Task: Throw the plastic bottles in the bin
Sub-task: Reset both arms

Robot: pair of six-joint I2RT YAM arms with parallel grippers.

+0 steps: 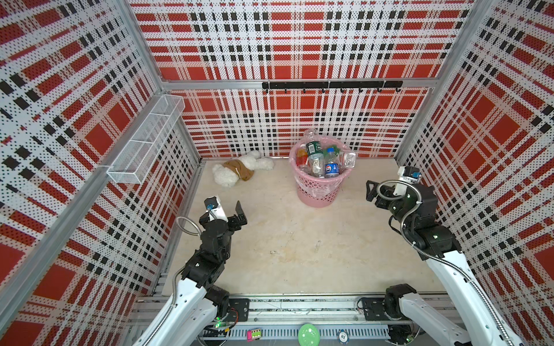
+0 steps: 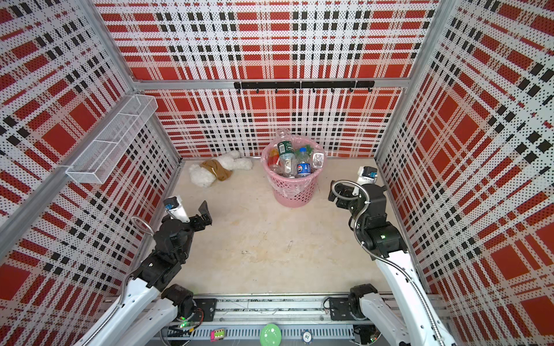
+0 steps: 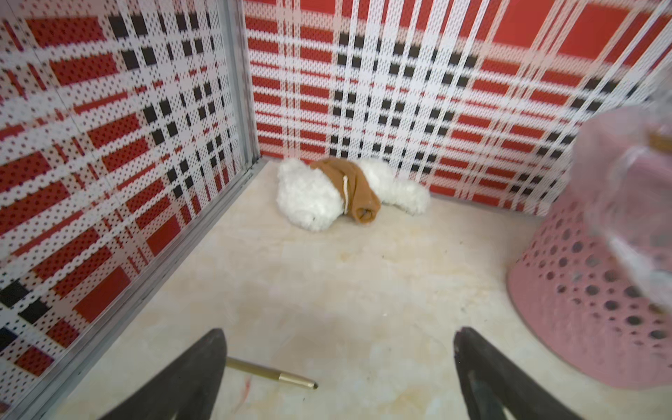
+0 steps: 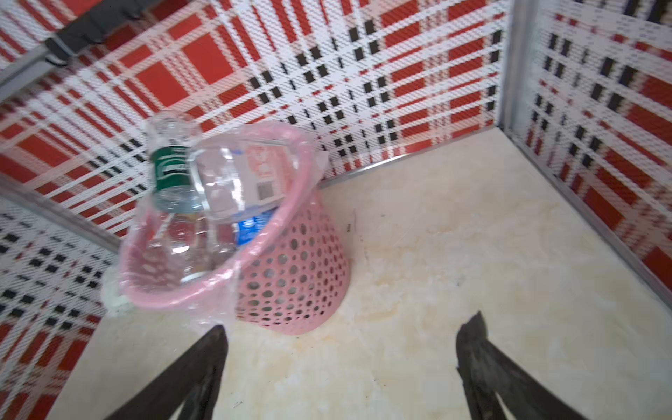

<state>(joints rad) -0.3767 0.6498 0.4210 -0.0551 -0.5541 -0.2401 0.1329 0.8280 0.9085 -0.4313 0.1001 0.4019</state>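
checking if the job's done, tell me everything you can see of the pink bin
The bin is a round pink plastic basket that tapers toward its base, and its sides are pierced with round holes. A clear bag liner is folded over the rim. The bin stands upright on the pale table, close to the back wall. It is packed with plastic bottles, and a green-labelled bottle pokes above the rim. Only the table, liner and bottles appear to touch it.
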